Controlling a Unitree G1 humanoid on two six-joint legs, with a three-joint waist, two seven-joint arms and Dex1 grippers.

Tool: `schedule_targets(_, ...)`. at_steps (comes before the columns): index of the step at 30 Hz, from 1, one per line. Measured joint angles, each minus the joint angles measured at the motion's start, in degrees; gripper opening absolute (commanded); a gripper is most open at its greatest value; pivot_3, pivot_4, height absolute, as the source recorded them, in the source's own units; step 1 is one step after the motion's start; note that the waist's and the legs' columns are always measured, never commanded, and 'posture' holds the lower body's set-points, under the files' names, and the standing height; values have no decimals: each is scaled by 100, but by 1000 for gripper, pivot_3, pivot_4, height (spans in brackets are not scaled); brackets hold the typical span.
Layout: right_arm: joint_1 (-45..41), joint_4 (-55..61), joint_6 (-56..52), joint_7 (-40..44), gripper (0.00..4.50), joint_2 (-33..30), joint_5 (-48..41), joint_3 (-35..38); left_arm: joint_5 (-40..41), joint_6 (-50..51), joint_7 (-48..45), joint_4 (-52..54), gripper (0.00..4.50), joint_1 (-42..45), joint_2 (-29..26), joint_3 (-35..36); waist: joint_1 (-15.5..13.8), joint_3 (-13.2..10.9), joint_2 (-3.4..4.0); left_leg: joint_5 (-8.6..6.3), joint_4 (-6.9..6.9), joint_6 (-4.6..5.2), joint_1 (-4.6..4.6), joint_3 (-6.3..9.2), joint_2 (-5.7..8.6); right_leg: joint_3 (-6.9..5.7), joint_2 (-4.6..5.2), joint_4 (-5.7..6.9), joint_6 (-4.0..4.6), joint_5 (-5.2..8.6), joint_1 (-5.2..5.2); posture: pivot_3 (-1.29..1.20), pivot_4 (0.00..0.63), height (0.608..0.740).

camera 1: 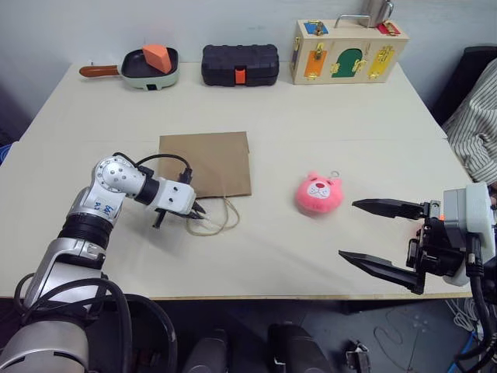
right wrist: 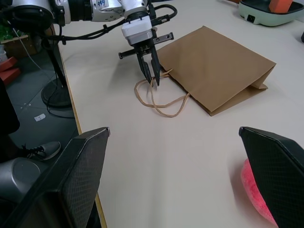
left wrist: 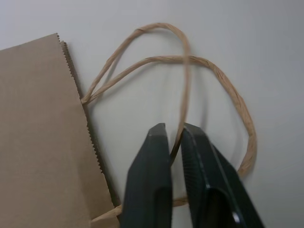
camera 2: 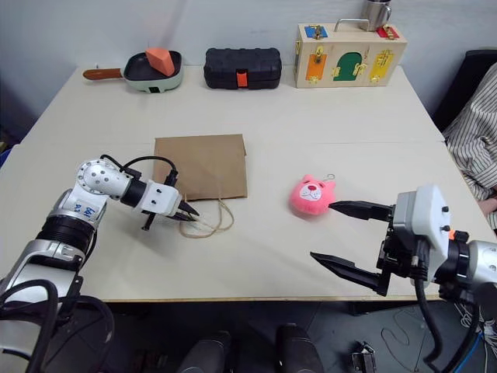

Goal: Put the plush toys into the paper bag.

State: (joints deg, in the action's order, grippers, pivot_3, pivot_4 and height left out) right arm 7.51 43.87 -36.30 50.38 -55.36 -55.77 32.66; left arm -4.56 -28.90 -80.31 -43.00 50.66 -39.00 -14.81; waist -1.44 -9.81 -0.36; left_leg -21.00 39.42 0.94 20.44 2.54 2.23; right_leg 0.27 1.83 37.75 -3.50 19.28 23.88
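The paper bag lies flat on the table at about the centre, its serrated mouth facing 6 o'clock and its two twisted-paper handles trailing onto the tabletop. The left gripper is closed on one handle loop; in the left wrist view the cord passes between the two black fingers, which stand nearly together. The right gripper hangs at roughly 4 o'clock of the table with its jaws spread wide and empty.

The pink bear plush sits at 3 o'clock of the bag, well apart from it and near the upper finger of the right gripper, not touching. Its small key ring lies at the toy's 1 o'clock. The second, orange plush cannot be located in these views.

Handling judgement: the bag is light, thin and limp at the mouth; a pull on one handle will likely lift only one wall, so the mouth should open if the other wall stays down. The handle cord is thin and could slip or tear at its glued root. The plush is soft, light and compressible; a grasp across its round body is safer than at the ring.
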Motion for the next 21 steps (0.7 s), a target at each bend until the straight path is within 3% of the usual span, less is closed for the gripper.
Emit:
schedule_targets(5, -62, 0, 0, -116, 4500, 0, 18, -93, 265, 964, -88, 335, 18, -62, 116, 97, -2, 0, 0, -1, 6, 1, 4, 2, 0, 0, 0, 2, 0, 0, 0, 0, 150, 740)
schedule_targets(8, -133, 0, 9, -217, 4500, 16, 67, -157, 786, 2378, -121, 988, 18, -128, 203, 352, 1, 0, 0, -2, 18, 4, 13, 7, -1, -3, 0, 3, 0, 0, 1, 0, 150, 740)
schedule_targets(12, -378, -21, 28, -567, 4500, 232, 314, -563, 1795, 5032, 219, 2174, 18, -130, 261, 896, 14, 0, 0, -3, 30, 5, 21, 15, -1, -6, 0, 8, -1, 0, 2, 0, 150, 740)
schedule_targets(15, -678, -151, 34, -827, 3909, 423, 636, -1071, 2247, 6254, 660, 2787, 0, -90, 281, 1217, 41, 0, 0, -3, 33, 4, 18, 14, -1, -3, -1, 13, -1, 0, 2, 0, 150, 740)
schedule_targets(21, -1869, -828, 124, -1273, 1724, 1167, 1503, -2525, 2766, 7314, 1307, 3517, 0, -250, 437, 1477, 78, 0, -2, -3, 43, -2, 18, 15, 0, -3, -2, 17, 0, 0, 6, 0, 150, 740)
